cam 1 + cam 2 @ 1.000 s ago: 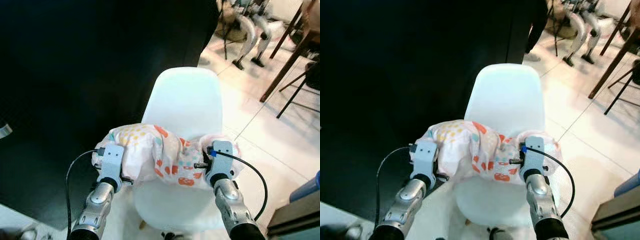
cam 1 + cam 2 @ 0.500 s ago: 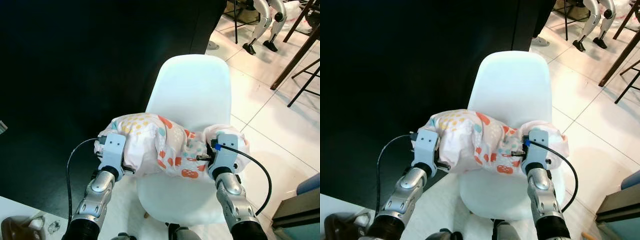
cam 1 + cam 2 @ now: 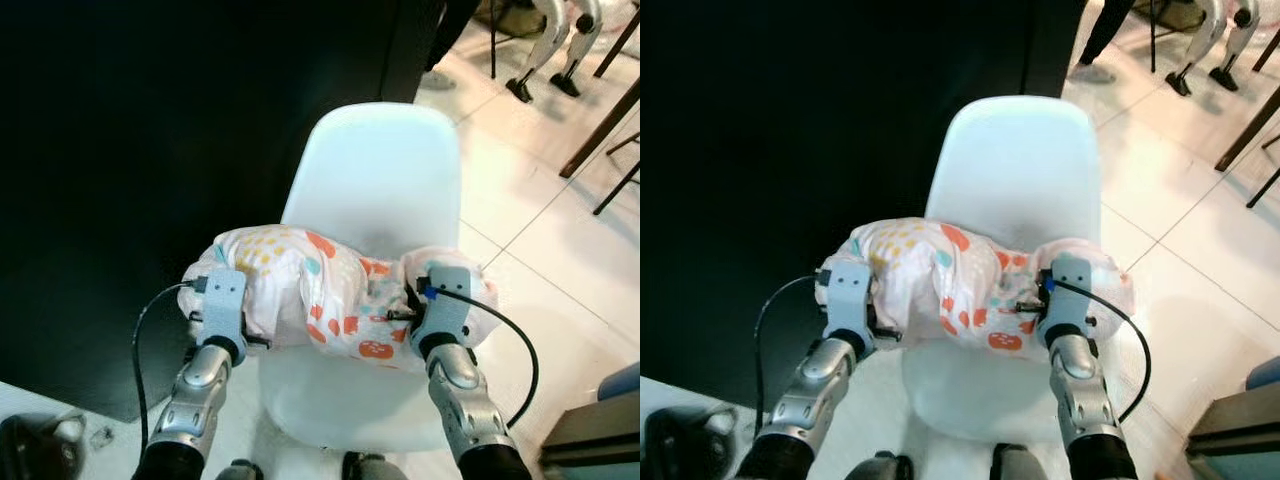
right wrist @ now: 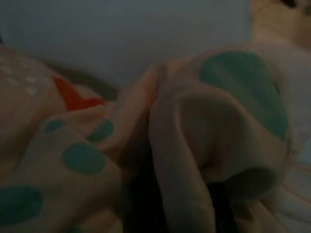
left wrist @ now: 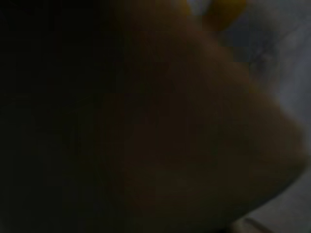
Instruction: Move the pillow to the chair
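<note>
Pillow (image 3: 320, 295) sat mid-frame above the chair (image 3: 375, 190) seat, as half a second before, clamped at its ends by the left hand (image 3: 222, 300) and right hand (image 3: 440, 305). Camera had shifted; a dark object (image 3: 30, 450) occupied the lower left corner.

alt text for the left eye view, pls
Both grippers, left gripper and right gripper, hold a patterned pillow by its ends above the seat of a white chair. A dark table stands to the left of it, with pale floor tiles alongside.
</note>
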